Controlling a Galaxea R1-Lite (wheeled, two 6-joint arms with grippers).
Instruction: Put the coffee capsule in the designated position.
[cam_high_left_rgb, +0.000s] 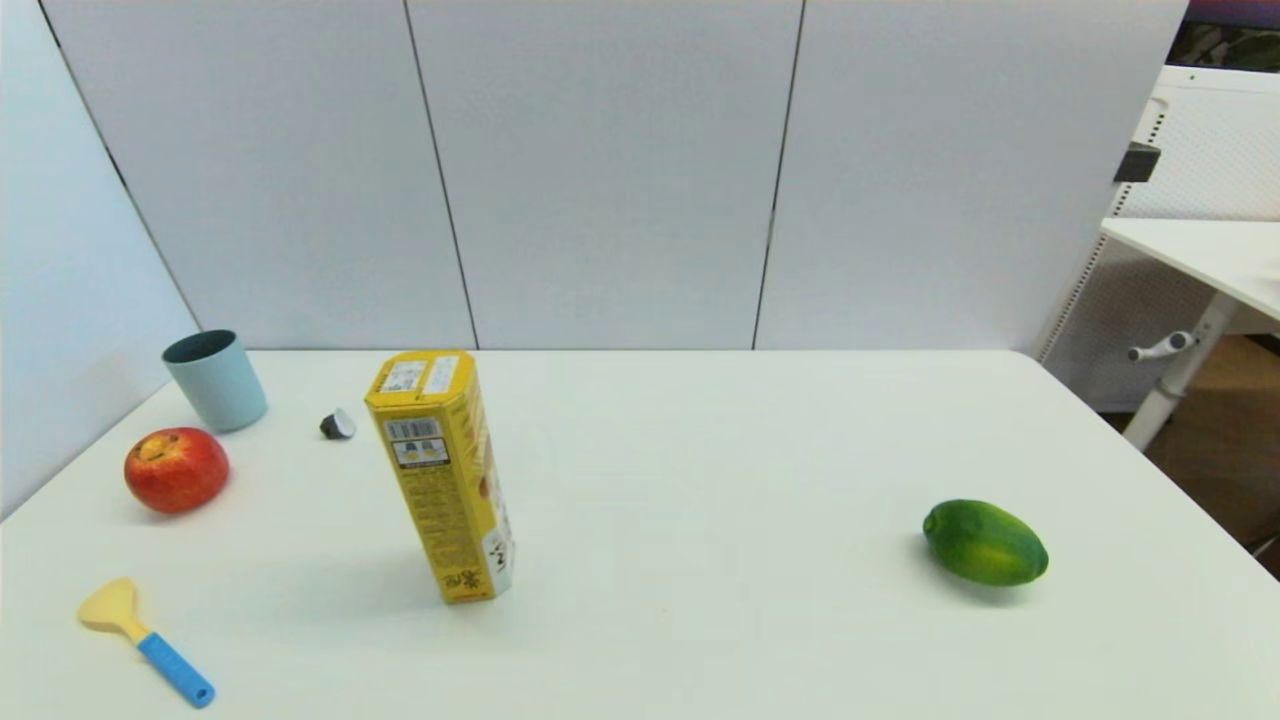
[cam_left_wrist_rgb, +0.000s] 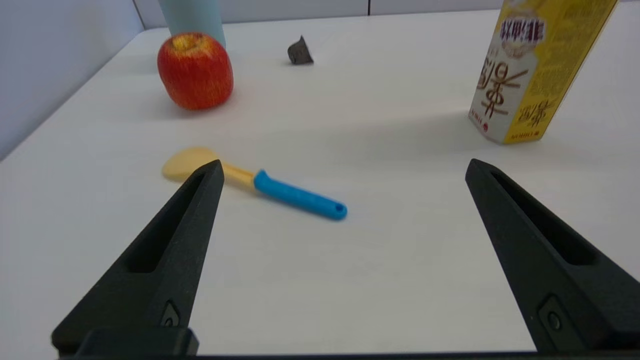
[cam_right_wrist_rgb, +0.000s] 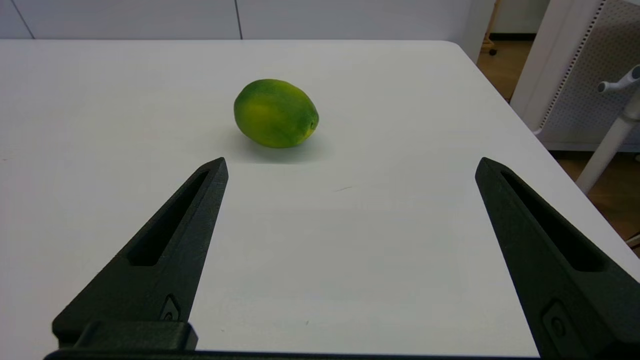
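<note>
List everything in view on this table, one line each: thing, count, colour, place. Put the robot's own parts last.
coffee capsule: 1, dark grey with silvery face, far left, between cup and carton
cup: 1, light blue, far left corner, behind the apple
apple: 1, red, left edge, in front of the cup
carton: 1, yellow, standing upright, left of centre
spatula: 1, pale yellow blade with blue handle, near left
green fruit: 1, green, right side, alone
table: 1, white
left gripper: 1, black, open, over the near left of the table
right gripper: 1, black, open, near side, facing the green fruit
</note>
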